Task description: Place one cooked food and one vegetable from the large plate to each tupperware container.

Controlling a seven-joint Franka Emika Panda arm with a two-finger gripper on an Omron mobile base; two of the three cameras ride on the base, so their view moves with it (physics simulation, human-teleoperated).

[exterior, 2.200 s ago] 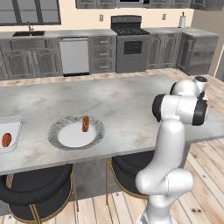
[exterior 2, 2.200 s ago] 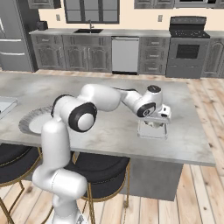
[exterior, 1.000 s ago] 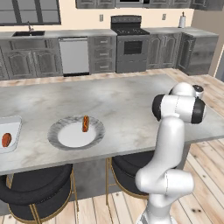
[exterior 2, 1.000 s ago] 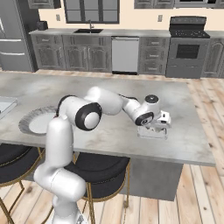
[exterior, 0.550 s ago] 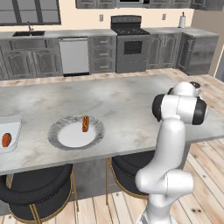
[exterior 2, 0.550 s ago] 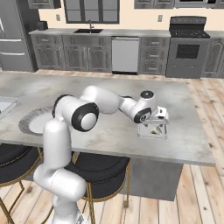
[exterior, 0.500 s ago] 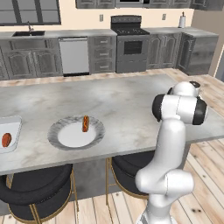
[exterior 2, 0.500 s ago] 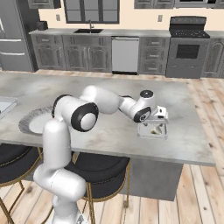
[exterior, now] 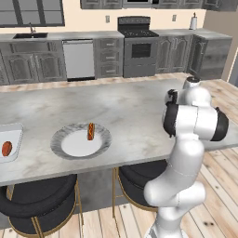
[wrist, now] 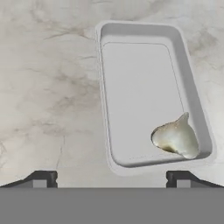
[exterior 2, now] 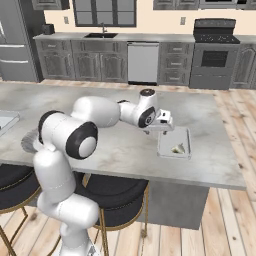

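A: Left base view: what is left on the large plate (exterior: 65,150)?

B: One hot dog (exterior: 91,131) near its far rim. A reddish-orange vegetable (exterior: 6,148) lies in the tupperware container (exterior: 11,157) at the left edge.

A: Right base view?

B: The gripper (exterior 2: 165,126) has lifted off the second tupperware container (exterior 2: 175,152), leaving a pale garlic bulb (exterior 2: 178,148) inside. So this one likely still needs its cooked food.

A: Hand view?

B: Fingertips (wrist: 40,178) have spread wide and hold nothing; the garlic sits in the container's near corner. Bare countertop (wrist: 48,87) beside it, nothing blocking.
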